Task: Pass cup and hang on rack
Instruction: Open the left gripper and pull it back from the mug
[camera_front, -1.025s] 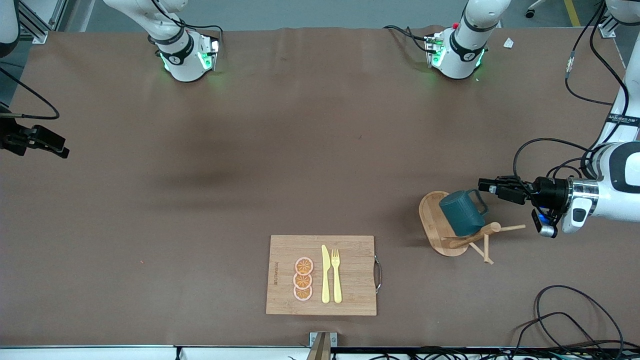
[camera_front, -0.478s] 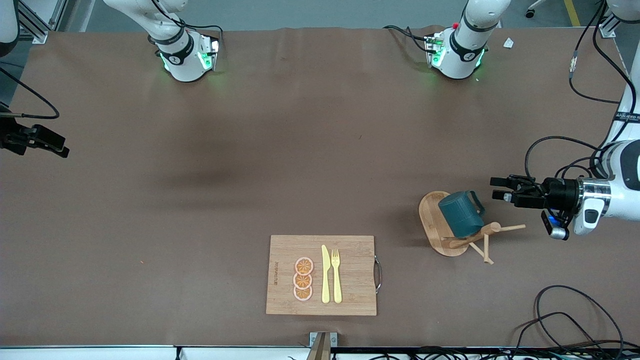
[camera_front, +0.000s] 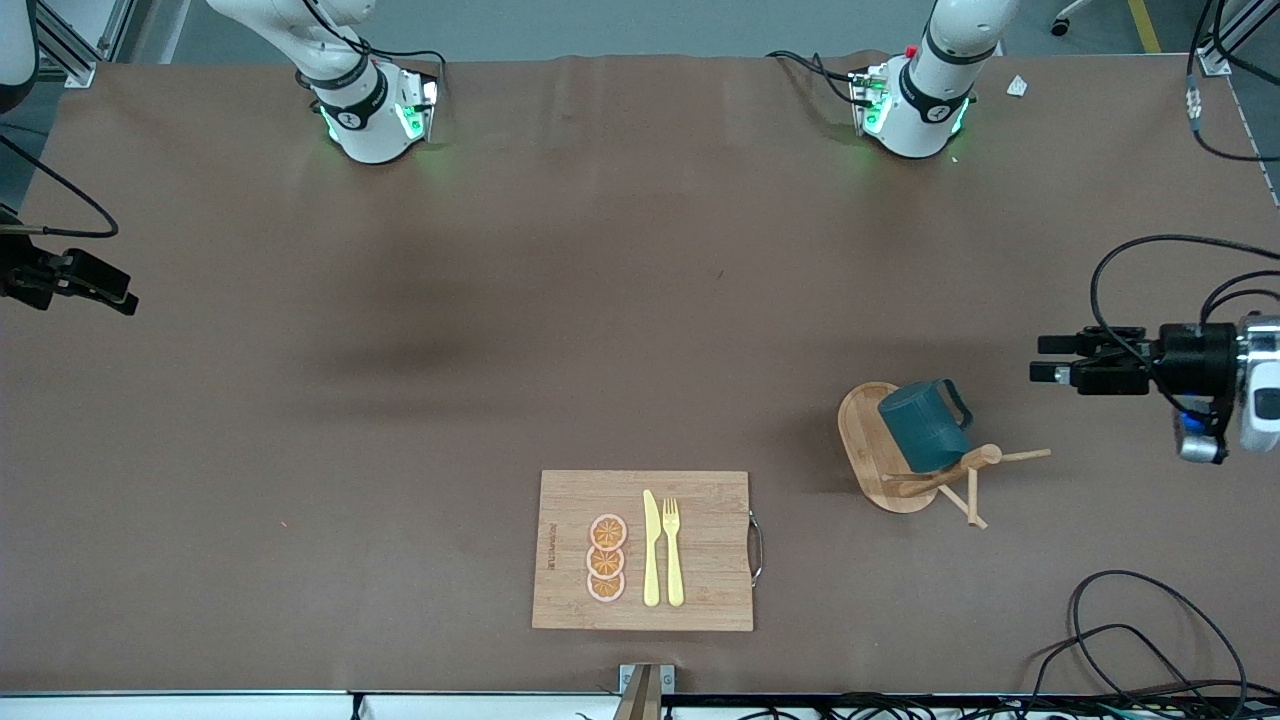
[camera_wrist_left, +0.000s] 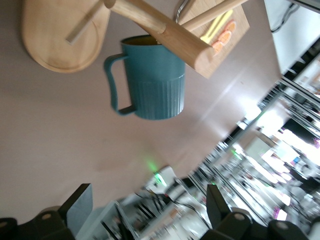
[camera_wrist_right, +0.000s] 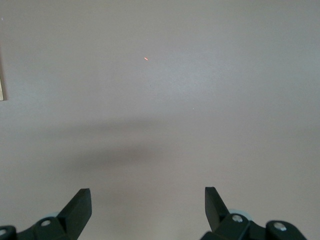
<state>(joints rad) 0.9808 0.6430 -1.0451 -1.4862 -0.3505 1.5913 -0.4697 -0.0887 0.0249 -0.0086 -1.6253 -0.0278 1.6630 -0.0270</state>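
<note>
The dark teal cup (camera_front: 922, 427) hangs on the bamboo rack (camera_front: 868, 443), up against its post (camera_front: 945, 475). Its loop handle (camera_front: 958, 401) is free. The peg that bears it is hidden. My left gripper (camera_front: 1040, 359) is open and empty, in the air clear of the cup, toward the left arm's end of the table. The left wrist view shows the cup (camera_wrist_left: 154, 85), the rack post (camera_wrist_left: 162, 34) and the oval base (camera_wrist_left: 52, 42) ahead of the open left gripper (camera_wrist_left: 148, 212). My right gripper (camera_front: 118, 297) waits open at the right arm's end, over bare table in its wrist view (camera_wrist_right: 148, 206).
A rectangular bamboo cutting board (camera_front: 700, 560) near the front edge holds three orange slices (camera_front: 606, 558), a yellow knife (camera_front: 651, 548) and a fork (camera_front: 673, 550). Cables (camera_front: 1140, 630) lie at the front corner by the left arm's end.
My left gripper has drawn back from the cup's handle toward the left arm's end of the table. The cup stays hanging on the rack. The right arm has not moved.
</note>
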